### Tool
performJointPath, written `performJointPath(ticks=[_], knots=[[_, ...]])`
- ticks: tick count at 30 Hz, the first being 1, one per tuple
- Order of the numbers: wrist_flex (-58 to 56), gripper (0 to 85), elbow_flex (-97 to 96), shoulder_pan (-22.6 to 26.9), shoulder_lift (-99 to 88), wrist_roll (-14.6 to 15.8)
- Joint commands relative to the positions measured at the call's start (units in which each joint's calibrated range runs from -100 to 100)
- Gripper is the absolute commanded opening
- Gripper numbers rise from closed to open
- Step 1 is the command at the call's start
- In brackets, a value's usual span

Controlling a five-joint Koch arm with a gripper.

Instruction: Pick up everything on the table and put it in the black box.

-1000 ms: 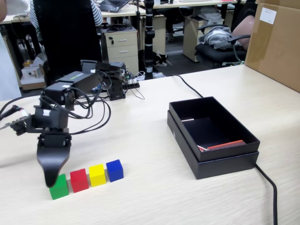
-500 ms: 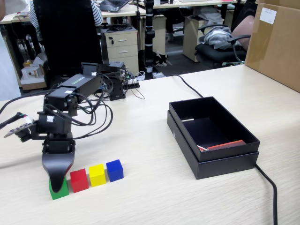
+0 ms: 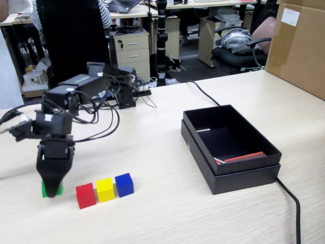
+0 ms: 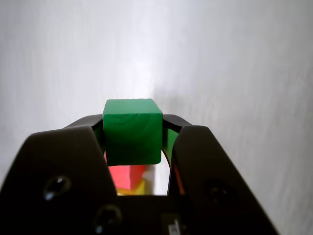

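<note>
1. Your gripper (image 3: 52,187) is clamped on the green cube (image 4: 132,131); in the wrist view the cube sits squarely between the two jaws, each pressing a side face. In the fixed view only a sliver of green shows at the tips, and it looks just clear of the table (image 3: 152,213), though contact cannot be ruled out.
2. The red cube (image 3: 85,195), yellow cube (image 3: 105,189) and blue cube (image 3: 124,184) stand in a touching row just right of the gripper in the fixed view, none yet picked.
3. The black box (image 3: 238,179) lies well off to the gripper's right, beyond that row, with no cubes visible in it.
4. Risk: the carry path runs over the row. If you travel low, the held cube or jaw tips will likely clip the red cube and scatter the line.
5. Risk: the hold is on the cube's upper part only. A jerk could let it twist or slip out.
6. Risk: a low approach would catch the near wall of the box. Lift first.
</note>
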Motion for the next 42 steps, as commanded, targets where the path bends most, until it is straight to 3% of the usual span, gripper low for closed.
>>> performJointPath(ticks=[1,9,14,17,18,22,24,28,31,34,39,42], knots=[[0.9,0.9,-4.0,-0.2,-24.1,1.8],[-10.2,0.9,-23.7,7.2,-55.1,8.3],[-10.7,0.9,-29.4,18.6,-65.8,13.5],[-10.7,1.1,-27.8,27.9,-61.5,17.0],[-10.7,1.1,-22.8,32.8,-50.7,19.6],[-10.7,1.2,-4.8,36.6,-22.2,21.6],[-10.7,5.9,-0.9,36.8,-15.1,21.6],[-10.7,6.8,1.7,36.8,-8.1,21.8],[-13.1,28.7,1.4,36.6,-4.0,22.2],[-14.0,43.2,-0.2,36.2,-9.6,22.3],[-14.0,43.1,-6.6,33.3,-35.6,21.7],[-14.9,43.1,-9.8,27.2,-49.6,18.6]])
